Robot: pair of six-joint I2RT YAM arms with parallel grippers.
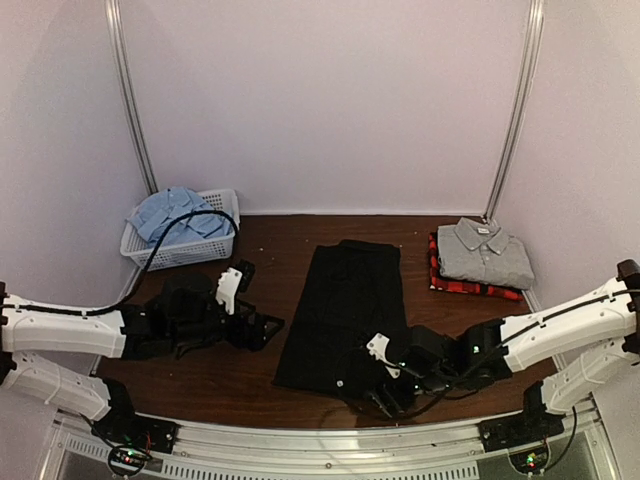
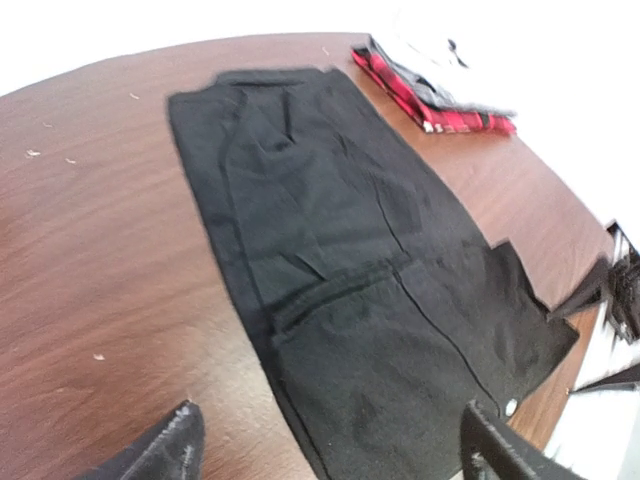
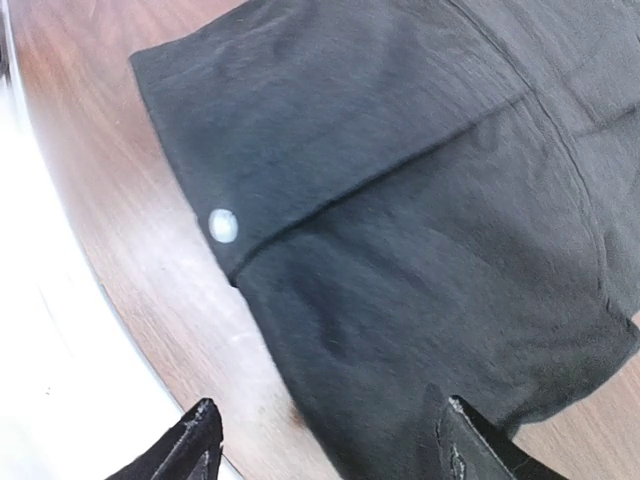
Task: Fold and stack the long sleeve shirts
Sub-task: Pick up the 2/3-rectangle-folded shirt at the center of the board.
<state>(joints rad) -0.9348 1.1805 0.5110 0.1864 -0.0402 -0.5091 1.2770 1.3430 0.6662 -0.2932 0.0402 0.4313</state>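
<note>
hidden: plaid shirt [image 1: 478, 288] mostly under grey shirt [image 1: 485, 252], right of frame
black shirt [image 1: 345, 305]: flat, centre — hem at my right gripper [image 1: 388, 398], my left gripper [image 1: 268, 330] off its left edge
jaws: both wide

Your table [image 1: 270, 250] is dark reddish-brown wood grain with a slight sheen; bare top runs to the back and to both sides. Behind it you have a plain pale back wall [image 1: 320, 100], no windows, no marks. A left side wall [image 1: 50, 150] and a right side wall [image 1: 590, 130], same pale panels, close the space in. A silver metal left post [image 1: 130, 100] and a right post [image 1: 517, 100] stand at the back corners and lean outward in the top view. A ribbed aluminium rail [image 1: 300, 437] runs along the near edge. Light is soft and even, with no hard shadows. In the left wrist view you see pale specks [image 2: 33, 153] on the wood.
</note>
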